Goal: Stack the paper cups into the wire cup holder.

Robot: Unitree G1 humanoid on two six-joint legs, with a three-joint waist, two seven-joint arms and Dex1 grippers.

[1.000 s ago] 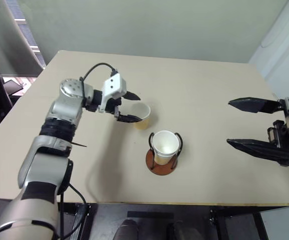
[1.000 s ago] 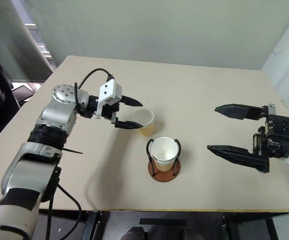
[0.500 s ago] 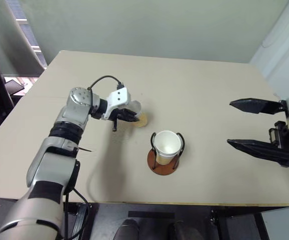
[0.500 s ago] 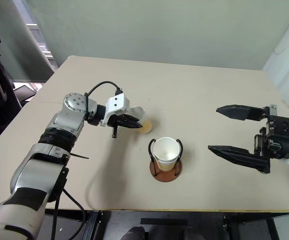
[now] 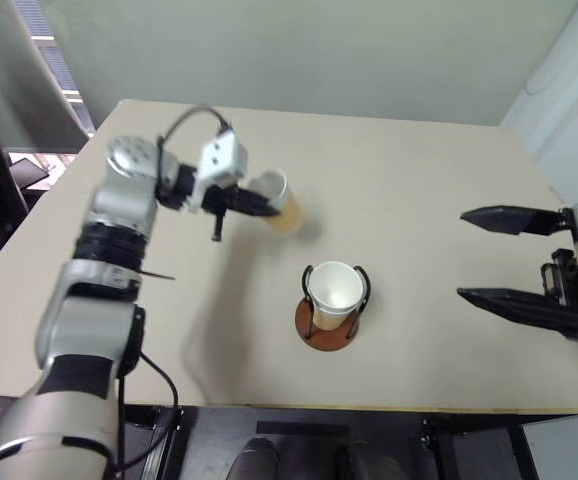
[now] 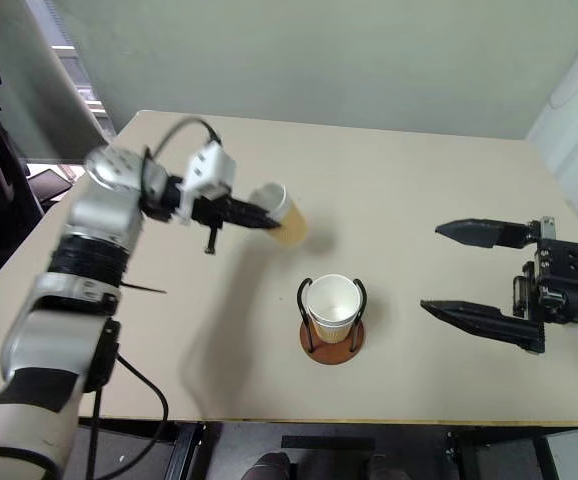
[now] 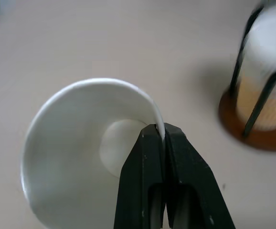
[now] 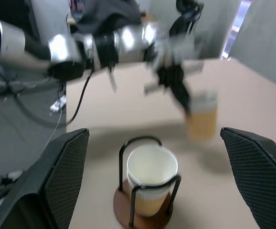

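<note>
We see the left gripper (image 7: pixel 163 136) pinching the rim of a tan tapered paper cup (image 5: pixel 277 200) above the beige tabletop (image 5: pixel 419 180). Another cup (image 5: pixel 333 292) sits in the black wire cup holder with its round reddish-brown base (image 5: pixel 324 329). The right gripper (image 5: pixel 489 255) gapes wide by the table's edge, a pale green wall (image 5: pixel 299 50) behind.

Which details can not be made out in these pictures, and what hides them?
- How many paper cups are nested in the wire cup holder: from the eye views and the right wrist view, the top cup's wall covers anything inside it.
- The held cup and the left gripper: blurred in the right wrist view.
- The holder's top and far side: cut off by the picture edge in the left wrist view.
</note>
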